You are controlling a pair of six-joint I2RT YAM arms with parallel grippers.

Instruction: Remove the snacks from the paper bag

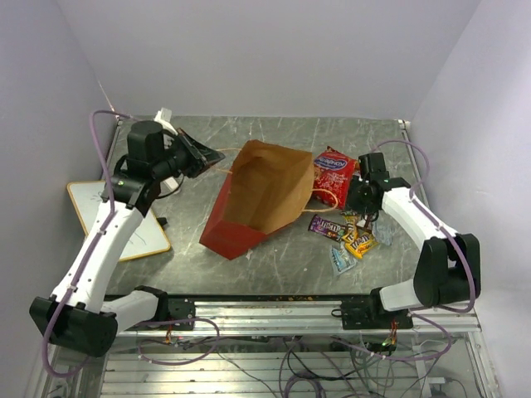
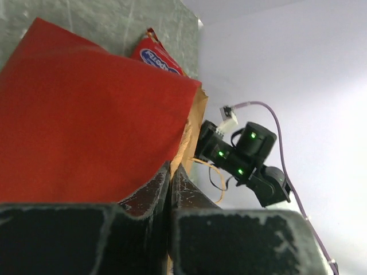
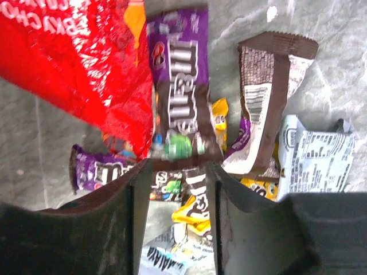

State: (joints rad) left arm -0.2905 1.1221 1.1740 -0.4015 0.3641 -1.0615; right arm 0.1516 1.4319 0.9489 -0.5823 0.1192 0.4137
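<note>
Snacks [image 1: 355, 239] are spread on the table [image 1: 274, 133] at the right of the top view. The red chip bag [image 1: 333, 172] lies at the mouth of the paper bag [image 1: 257, 195], and the small candy packets are scattered just below it. The paper bag is held up tilted by its handle in the middle, with its open mouth turned to the upper right.

Only the right wrist view shows the packets closely. A purple packet [image 3: 179, 74] runs down the centre to the fingertips, a brown packet [image 3: 269, 97] and a pale blue packet [image 3: 318, 154] are at the right, and a yellow packet [image 3: 192, 215] is seen through the gap. The right gripper [image 3: 178, 172] is held partly open over them, and nothing is clamped.

Only the left wrist view shows the left gripper [image 2: 171, 169] pressed closed on the paper bag's string handle, with the red panel filling the upper left.

Bare table is seen behind the paper bag and in front of it. The candy packets lie near the table's right edge. A whiteboard [image 1: 116, 217] is set at the left edge, well apart from the bag.
</note>
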